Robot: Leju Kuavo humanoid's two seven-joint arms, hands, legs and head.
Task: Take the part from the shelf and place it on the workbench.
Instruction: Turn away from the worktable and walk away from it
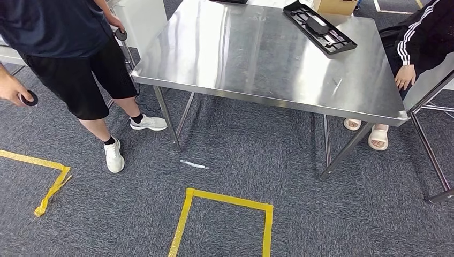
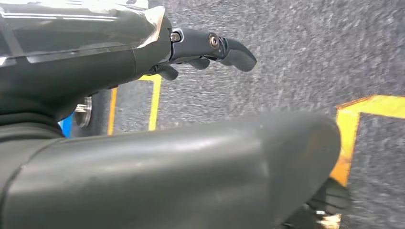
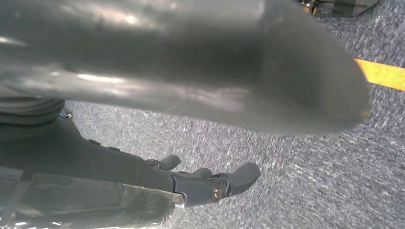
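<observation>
A long black part (image 1: 319, 27) lies on the steel workbench (image 1: 257, 59) near its far right corner. In the left wrist view my left hand (image 2: 157, 171) hangs over grey carpet, its dark fingers (image 2: 224, 50) stretched out and apart from the thick thumb, holding nothing. In the right wrist view my right hand (image 3: 191, 62) hangs the same way, fingers (image 3: 224, 183) extended and empty.
A person in dark shorts (image 1: 69, 53) stands at the workbench's left corner, a small black disc in each hand. Another person (image 1: 423, 37) sits at its right side. Yellow tape (image 1: 225, 201) marks a square on the carpet before the workbench. A cardboard box (image 1: 334, 5) stands behind it.
</observation>
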